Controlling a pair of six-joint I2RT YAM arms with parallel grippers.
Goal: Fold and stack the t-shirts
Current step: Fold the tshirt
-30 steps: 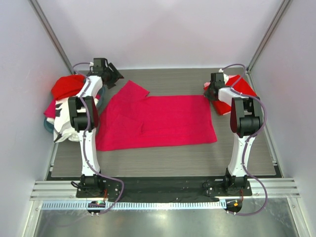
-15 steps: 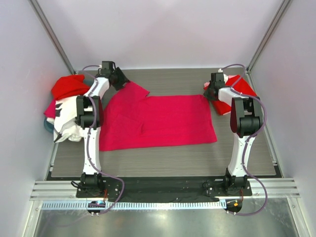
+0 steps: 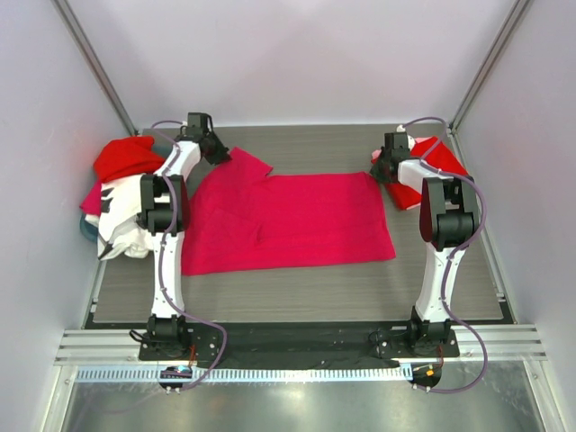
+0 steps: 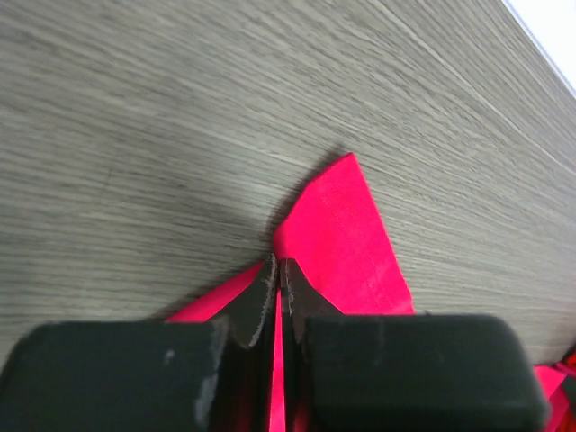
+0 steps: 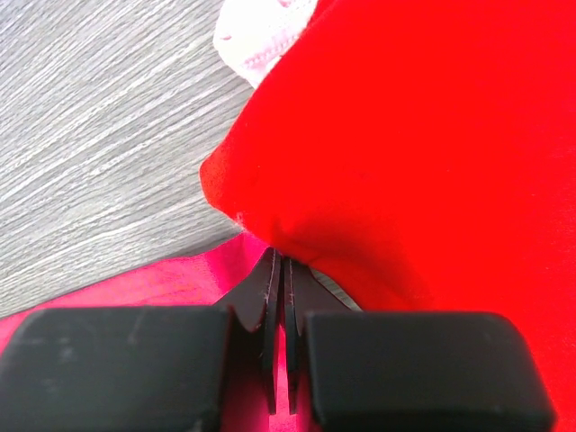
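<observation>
A crimson-pink t-shirt (image 3: 297, 220) lies spread flat across the middle of the table. My left gripper (image 3: 219, 153) sits at its far-left sleeve. In the left wrist view the gripper (image 4: 279, 264) is shut, with a thin fold of the crimson cloth (image 4: 351, 234) pinched between its fingers. My right gripper (image 3: 378, 167) is at the shirt's far-right corner. In the right wrist view it (image 5: 278, 261) is shut on the crimson edge (image 5: 135, 288), pressed against a bright red t-shirt (image 5: 432, 135).
A heap at the left holds a red t-shirt (image 3: 121, 157) and a white t-shirt with black print (image 3: 121, 225) over a teal basket (image 3: 87, 230). Red shirts (image 3: 443, 162) lie under the right arm at the far right. A pale pink cloth (image 5: 265, 27) peeks out there.
My left gripper moved right onto the far-left sleeve and shut on it. My right gripper stayed in place and shut a little tighter on the corner.
</observation>
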